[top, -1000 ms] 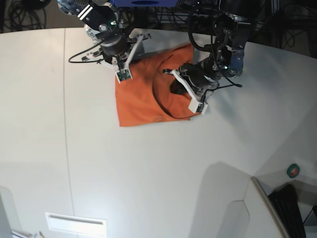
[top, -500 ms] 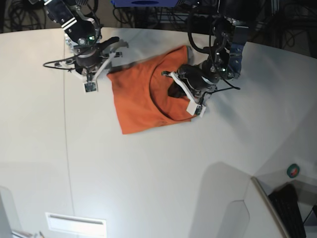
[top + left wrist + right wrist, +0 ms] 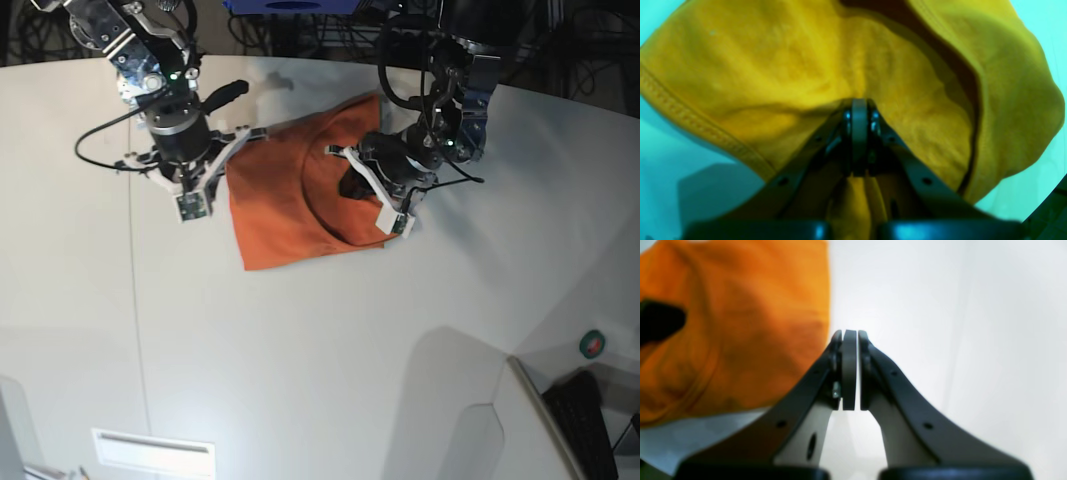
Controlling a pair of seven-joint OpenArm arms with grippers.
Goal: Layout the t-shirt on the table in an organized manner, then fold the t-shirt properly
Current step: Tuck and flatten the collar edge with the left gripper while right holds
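t-shirt (image 3: 290,195) pinched in left pincer (image 3: 400,220), right pincer (image 3: 190,207) beside

From my left wrist camera, the left gripper (image 3: 858,110) has its jaws pressed together on a pinch of the t-shirt (image 3: 800,66), with cloth bunched up between the finger bases below. The fabric reads yellow here, probably a colour cast. A stitched hem (image 3: 690,120) runs down the left. The table (image 3: 676,180) shows pale teal under the shirt's edges.
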